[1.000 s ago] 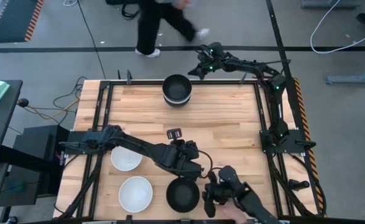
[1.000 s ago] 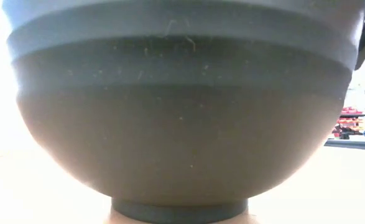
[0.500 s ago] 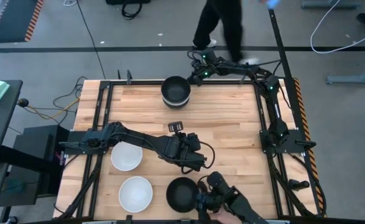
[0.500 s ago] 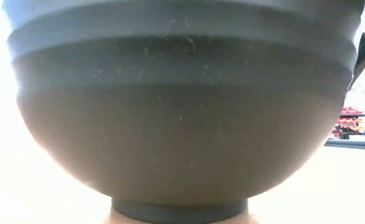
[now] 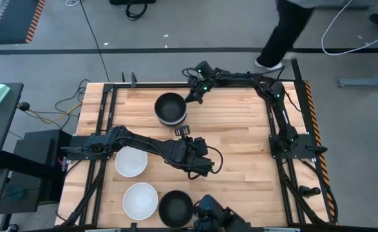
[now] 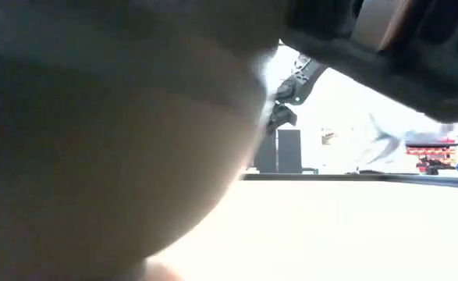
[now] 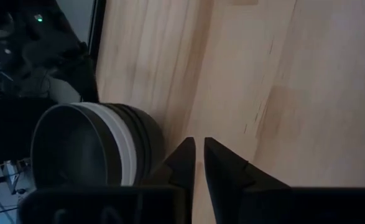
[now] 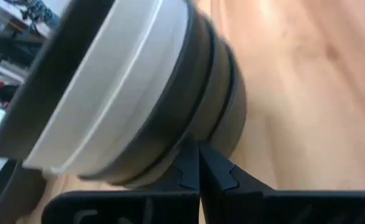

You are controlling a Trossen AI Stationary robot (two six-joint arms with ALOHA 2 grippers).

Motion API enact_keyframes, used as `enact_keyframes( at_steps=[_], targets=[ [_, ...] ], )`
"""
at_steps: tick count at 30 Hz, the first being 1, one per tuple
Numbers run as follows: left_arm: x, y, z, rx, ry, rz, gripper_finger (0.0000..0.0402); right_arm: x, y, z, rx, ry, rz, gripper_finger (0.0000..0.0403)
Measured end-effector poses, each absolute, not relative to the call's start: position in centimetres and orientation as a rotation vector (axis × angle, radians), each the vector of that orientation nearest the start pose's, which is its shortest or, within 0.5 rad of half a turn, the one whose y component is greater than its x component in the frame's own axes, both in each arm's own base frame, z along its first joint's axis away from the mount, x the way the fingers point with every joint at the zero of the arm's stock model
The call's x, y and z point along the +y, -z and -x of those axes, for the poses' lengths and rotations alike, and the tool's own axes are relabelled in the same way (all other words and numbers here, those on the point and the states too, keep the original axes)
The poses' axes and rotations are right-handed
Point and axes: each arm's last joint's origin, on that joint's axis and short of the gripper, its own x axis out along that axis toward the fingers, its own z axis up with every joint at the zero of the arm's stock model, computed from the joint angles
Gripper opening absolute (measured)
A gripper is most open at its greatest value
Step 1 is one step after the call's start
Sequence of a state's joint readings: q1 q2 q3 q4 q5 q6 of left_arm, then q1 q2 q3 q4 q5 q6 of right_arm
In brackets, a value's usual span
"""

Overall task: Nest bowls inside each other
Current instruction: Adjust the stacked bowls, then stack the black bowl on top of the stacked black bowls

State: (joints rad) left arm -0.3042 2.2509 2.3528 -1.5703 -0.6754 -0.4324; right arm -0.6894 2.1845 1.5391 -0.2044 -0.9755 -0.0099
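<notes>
A stack of nested bowls [image 5: 170, 107], white rims between black ones, stands by its foot on the far half of the table; it also fills the right wrist view [image 8: 126, 93] and shows in the left wrist view [image 7: 95, 149]. My right gripper [image 5: 189, 98] [image 8: 198, 158] is shut at the stack's far-right side. My left gripper [image 5: 181, 131] [image 7: 198, 148] is shut above bare table just near of the stack, touching nothing. Two white bowls [image 5: 131, 161] [image 5: 140, 200] and a single black bowl [image 5: 176, 207] [image 6: 96, 148] sit upright toward the near edge. My right gripper pushes the stack with its shut fingertips [image 8: 191, 155], set against the lower outer wall of the bottom black bowl [image 8: 198, 127]. The fingers come slanting from the table's far-right side. The stack stands upright on the table.
A dark device [image 5: 209, 210] [image 6: 385, 47] reaches in over the near edge, right beside the single black bowl. A person's legs [image 5: 285, 38] pass on the floor beyond the far edge. Bare wood [image 5: 246, 148] lies on the table's right half. Metal frame rails [image 5: 270, 129] border the table.
My right gripper has swung toward the left and near edges, and the stack has slid along the table before it, staying upright. The single black bowl has slid left along the near edge, with the dark device following it. The person has walked to the right.
</notes>
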Motion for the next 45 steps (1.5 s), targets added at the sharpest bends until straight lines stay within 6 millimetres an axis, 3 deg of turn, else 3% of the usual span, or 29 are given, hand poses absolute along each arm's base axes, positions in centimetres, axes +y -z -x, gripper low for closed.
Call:
enact_keyframes(
  at_steps=[9,18,28,36,45],
  targets=[
    [-11.2,-30.3,-41.8,1.192,-0.551,-0.346,0.0039,-23.5,-14.8,-37.0,0.772,-0.359,-0.583,0.0000],
    [-11.8,-30.3,-41.7,1.178,-0.561,-0.306,0.0022,-20.2,-18.8,-36.6,0.757,-0.414,-0.440,0.0000],
    [-15.4,-30.2,-40.5,1.159,-0.511,-0.234,0.0023,-15.9,-22.0,-33.5,0.758,-0.317,-0.306,0.0000],
    [-18.6,-29.9,-39.1,1.219,-0.430,-0.046,0.0015,-12.0,-26.1,-33.2,0.716,-0.245,-0.266,0.0023],
    [-22.6,-29.7,-37.0,1.320,-0.326,0.135,0.0022,-6.3,-26.9,-31.6,0.835,-0.372,-0.270,0.0035]
  ],
)
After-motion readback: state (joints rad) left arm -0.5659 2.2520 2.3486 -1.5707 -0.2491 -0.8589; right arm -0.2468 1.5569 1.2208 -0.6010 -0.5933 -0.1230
